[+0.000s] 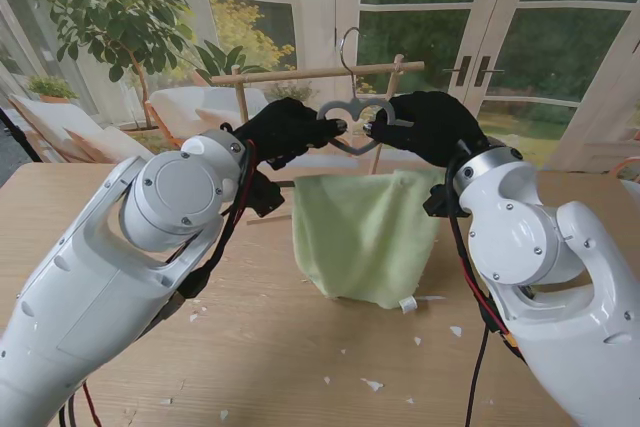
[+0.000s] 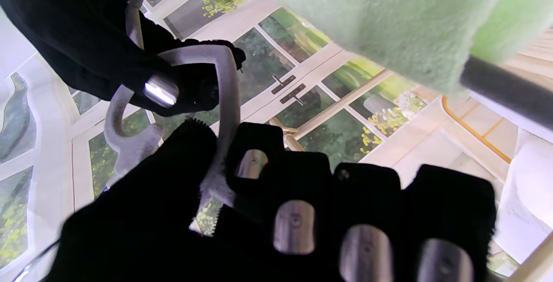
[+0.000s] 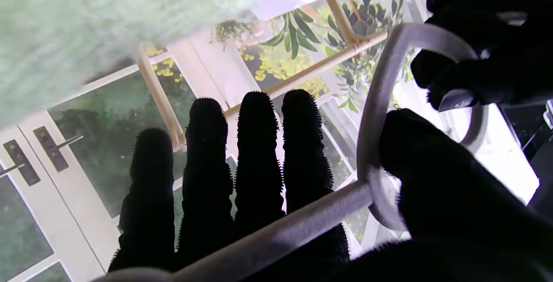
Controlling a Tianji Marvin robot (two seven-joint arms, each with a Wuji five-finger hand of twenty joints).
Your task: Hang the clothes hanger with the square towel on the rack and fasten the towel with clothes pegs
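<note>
A grey hanger point(image 1: 352, 123) with a heart-shaped middle carries a pale green square towel point(image 1: 365, 237) that hangs above the table. My left hand point(image 1: 285, 130) is shut on the hanger's left shoulder and my right hand point(image 1: 425, 127) is closing on its right shoulder. The wire hook point(image 1: 347, 47) rises across the wooden rack bar point(image 1: 300, 74); I cannot tell whether it rests on the bar. In the left wrist view my left hand point(image 2: 302, 221) grips the hanger point(image 2: 227, 100) above the towel point(image 2: 389, 23). In the right wrist view my right hand point(image 3: 242, 178) is closing on the hanger point(image 3: 376, 113) with its thumb.
The rack's uprights point(image 1: 242, 99) stand at the far side of the wooden table point(image 1: 120, 182). A small white piece point(image 1: 407, 304) lies by the towel's lower corner, and white scraps point(image 1: 371, 384) dot the table nearer to me. Glass doors and a plant are behind.
</note>
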